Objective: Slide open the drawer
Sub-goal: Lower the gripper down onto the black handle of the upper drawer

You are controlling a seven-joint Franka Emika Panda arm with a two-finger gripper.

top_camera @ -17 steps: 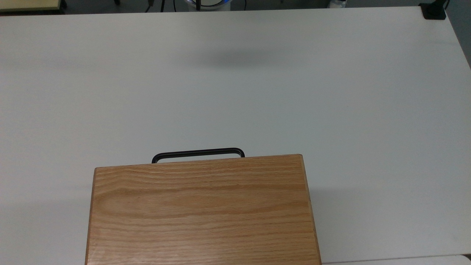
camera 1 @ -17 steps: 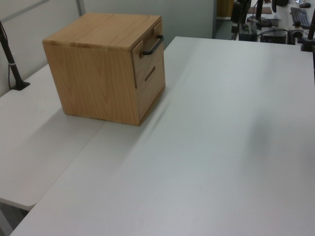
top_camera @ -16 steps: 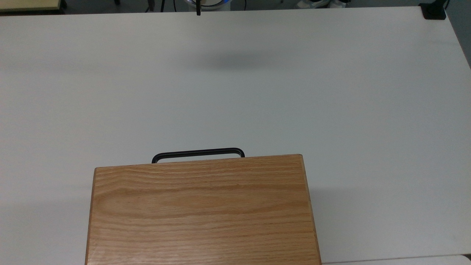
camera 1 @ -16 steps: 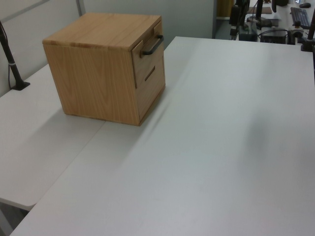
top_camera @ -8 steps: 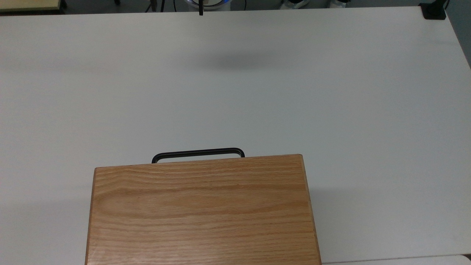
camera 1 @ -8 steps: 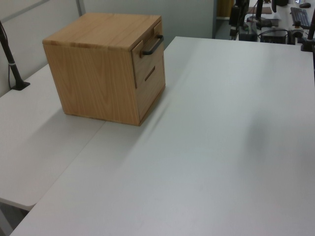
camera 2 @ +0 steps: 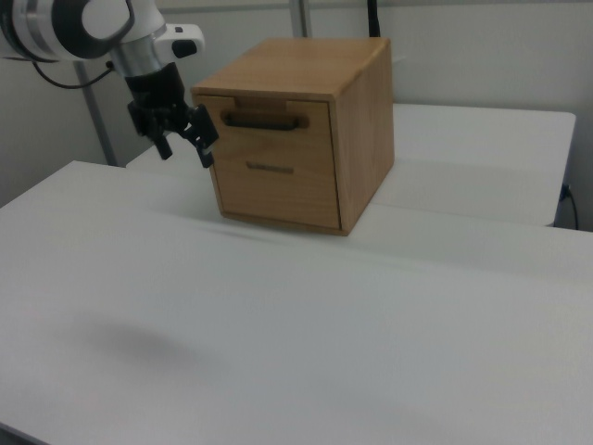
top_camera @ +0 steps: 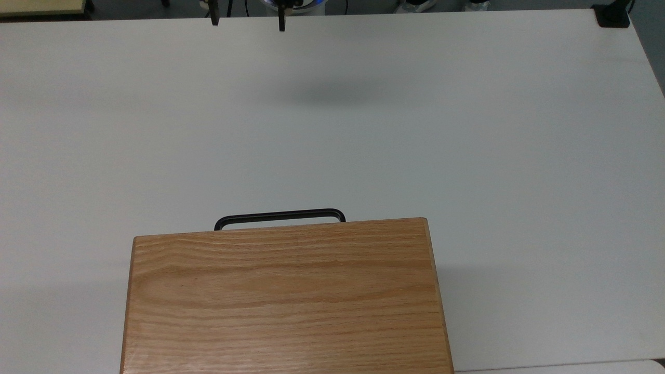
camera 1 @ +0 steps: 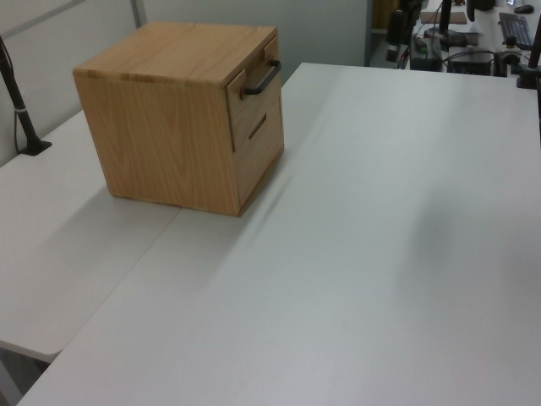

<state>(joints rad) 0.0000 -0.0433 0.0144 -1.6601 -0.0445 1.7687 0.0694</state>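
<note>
White table w/ oak cabinet on it.

A second fingertip of the pincer has entered the top view's upper edge.

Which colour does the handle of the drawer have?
The handle is black, a long bar on the light oak drawer. The top view shows it best.
</note>
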